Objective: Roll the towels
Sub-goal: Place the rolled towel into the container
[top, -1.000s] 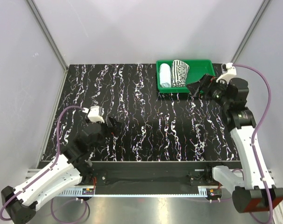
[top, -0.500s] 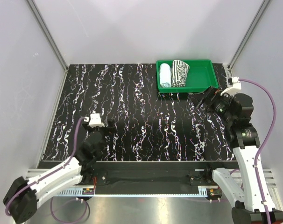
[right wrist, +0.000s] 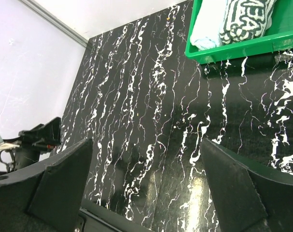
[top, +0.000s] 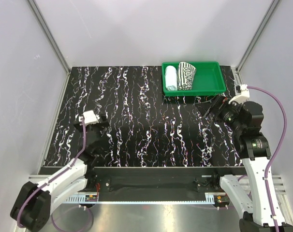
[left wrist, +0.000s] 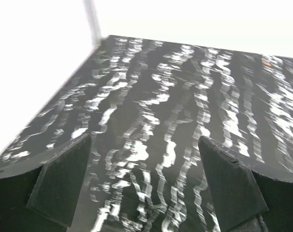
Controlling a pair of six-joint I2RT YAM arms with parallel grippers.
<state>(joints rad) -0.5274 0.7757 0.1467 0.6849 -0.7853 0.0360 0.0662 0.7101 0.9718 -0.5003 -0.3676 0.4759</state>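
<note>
Both towels lie rolled in the tray, and both pincers are spread wide with nothing in them.

The left pincer (left wrist: 146, 191) is moving well above the near-left part of the black, white-veined marbled surface (top: 146, 116), its jaws far apart and only bare surface between them. Toward the far right, the rolled pale blue cloth towel (top: 171, 77) and the rolled black-and-white zebra-striped cloth towel (top: 186, 75) lie side by side, touching, in the left end of the shallow green plastic tray (top: 212, 79). They were probably packed to one side to stay neat. Just in front of the tray, the right pincer (right wrist: 146, 191) hangs equally agape, holding nothing. The rolling looks finished.
</note>
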